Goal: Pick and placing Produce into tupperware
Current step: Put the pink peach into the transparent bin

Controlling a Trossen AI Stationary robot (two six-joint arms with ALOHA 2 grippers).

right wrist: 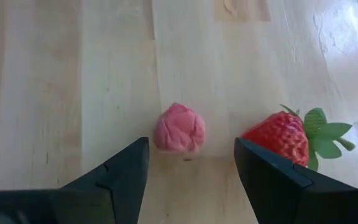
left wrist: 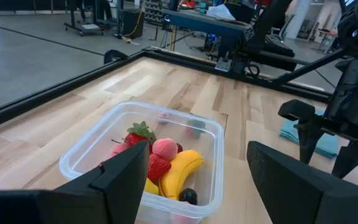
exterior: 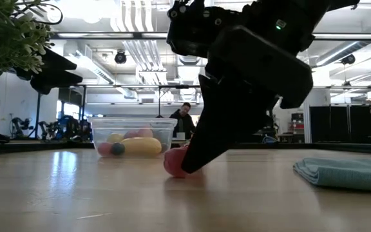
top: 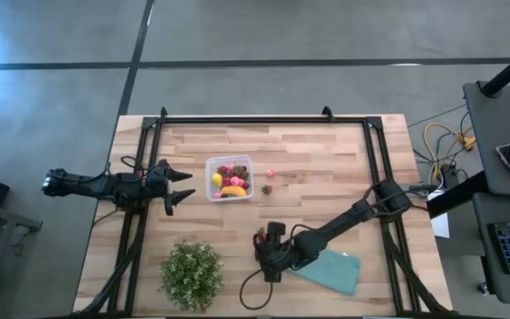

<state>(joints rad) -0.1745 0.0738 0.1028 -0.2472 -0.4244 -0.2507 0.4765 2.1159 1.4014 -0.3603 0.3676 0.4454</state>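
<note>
The clear tupperware (top: 209, 164) stands on the wooden table, left of its middle. It holds a yellow banana (left wrist: 180, 171), strawberries (left wrist: 140, 132) and a pink fruit (left wrist: 164, 148). A loose pink fruit (right wrist: 179, 129) and a strawberry (right wrist: 278, 137) lie on the table just ahead of my right gripper (right wrist: 191, 146). That gripper is open and slants down near the table's front middle (top: 260, 241). The pink fruit lies beyond the gap between its fingertips. My left gripper (top: 180, 186) waits open just left of the tupperware.
Another pink fruit (top: 270, 173) and a strawberry (top: 266, 188) lie right of the tupperware. A teal cloth (top: 330, 270) lies under my right arm near the front edge. A green potted plant (top: 190, 273) stands at the front left. A black frame (top: 237, 120) borders the table.
</note>
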